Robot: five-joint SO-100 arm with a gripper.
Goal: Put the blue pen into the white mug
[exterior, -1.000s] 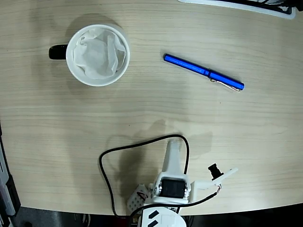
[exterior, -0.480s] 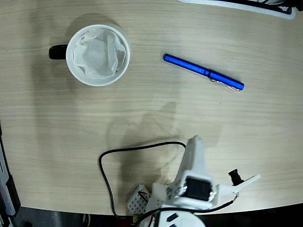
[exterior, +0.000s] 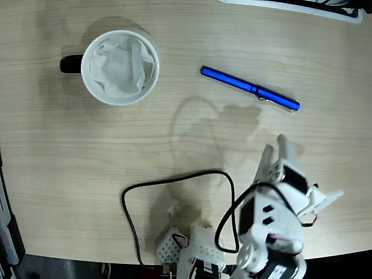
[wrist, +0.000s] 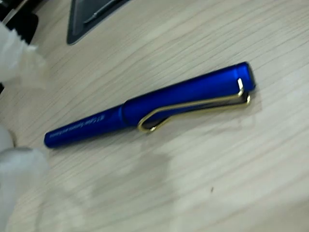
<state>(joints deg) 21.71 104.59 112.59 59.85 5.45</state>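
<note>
Fixed view: bright, even overhead light; a soft arm shadow falls on the table [exterior: 192,125] just ahead of the gripper [exterior: 279,154]. Wrist view: sharp on the blue pen [wrist: 154,108], glare along its barrel; the white fingers [wrist: 17,58] at frame left are blurred, overexposed.

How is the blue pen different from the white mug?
The blue pen is long, thin and shiny blue; the white mug is round, wide and white with a black handle. The pen lies flat on its side, while the mug stands upright with its mouth open to the top. The mug has crumpled white paper inside; the pen carries a wire clip. Both rest on the wooden table, untouched.
</note>
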